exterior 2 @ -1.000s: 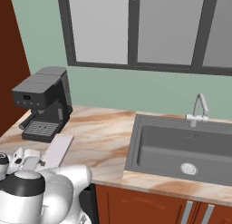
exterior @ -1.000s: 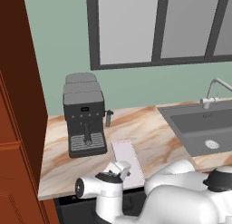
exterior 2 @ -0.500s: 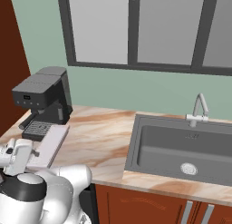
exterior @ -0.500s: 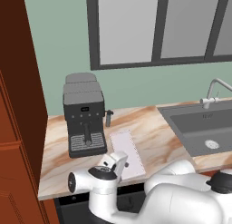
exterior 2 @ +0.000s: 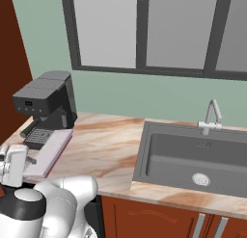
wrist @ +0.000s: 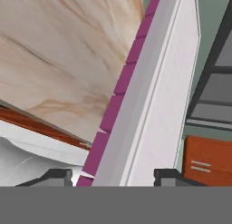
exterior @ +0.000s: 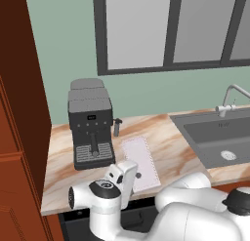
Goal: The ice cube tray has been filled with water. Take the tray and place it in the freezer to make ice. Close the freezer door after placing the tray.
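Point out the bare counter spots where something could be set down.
The widest bare stretch of marble counter lies between the ice cube tray and the sink. A narrower strip runs behind the tray toward the wall. It is crowded at the left, where the coffee machine stands beside the tray.

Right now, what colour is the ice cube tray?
Pale lavender-white ice cube tray, clearest in the left base view.

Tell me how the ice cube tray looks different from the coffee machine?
The ice cube tray is flat, thin and pale; the coffee machine is tall, boxy and black. The tray reaches the counter's front edge, the machine stands farther back. Both sit side by side on the marble counter.
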Motion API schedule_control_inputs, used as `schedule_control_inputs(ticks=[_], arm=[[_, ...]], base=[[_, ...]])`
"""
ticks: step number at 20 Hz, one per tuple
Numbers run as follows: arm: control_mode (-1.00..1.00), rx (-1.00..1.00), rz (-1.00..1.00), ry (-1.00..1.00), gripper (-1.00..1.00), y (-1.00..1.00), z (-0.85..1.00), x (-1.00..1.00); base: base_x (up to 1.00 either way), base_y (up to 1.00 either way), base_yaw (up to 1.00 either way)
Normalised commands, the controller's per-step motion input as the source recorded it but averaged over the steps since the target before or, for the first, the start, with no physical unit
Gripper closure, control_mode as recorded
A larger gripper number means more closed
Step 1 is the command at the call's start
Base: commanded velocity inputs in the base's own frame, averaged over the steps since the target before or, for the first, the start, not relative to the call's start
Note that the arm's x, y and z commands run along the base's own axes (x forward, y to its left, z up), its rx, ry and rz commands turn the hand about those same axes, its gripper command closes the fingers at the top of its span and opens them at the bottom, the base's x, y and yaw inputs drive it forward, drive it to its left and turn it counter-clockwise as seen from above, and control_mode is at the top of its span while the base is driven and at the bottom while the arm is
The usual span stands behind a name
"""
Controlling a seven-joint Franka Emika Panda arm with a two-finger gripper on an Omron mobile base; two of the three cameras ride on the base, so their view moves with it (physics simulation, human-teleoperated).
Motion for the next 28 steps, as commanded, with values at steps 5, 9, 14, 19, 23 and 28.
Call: schedule_control_inputs(ticks=[5, 9, 14, 19, 23, 28], arm=[[-1.00, -0.11, -0.16, 0.00, 1.00, 0.00, 0.45, -0.08], [-1.00, -0.07, -0.14, 0.00, 1.00, 0.00, 0.57, 0.00], [-1.00, 0.00, -0.09, 0.00, 1.00, -0.04, 0.53, -0.05], [-1.00, 0.00, -0.05, 0.00, 1.00, -0.08, 0.45, -0.09], [-1.00, 0.00, -0.03, -0.02, 1.00, -0.06, 0.39, -0.12], [-1.00, 0.00, -0.01, -0.05, 1.00, -0.11, 0.37, -0.10]], base=[[0.00, 0.00, 0.00], [0.00, 0.00, 0.00], [0.00, 0.00, 0.00], [0.00, 0.00, 0.00], [0.00, 0.00, 0.00], [0.00, 0.00, 0.00]])
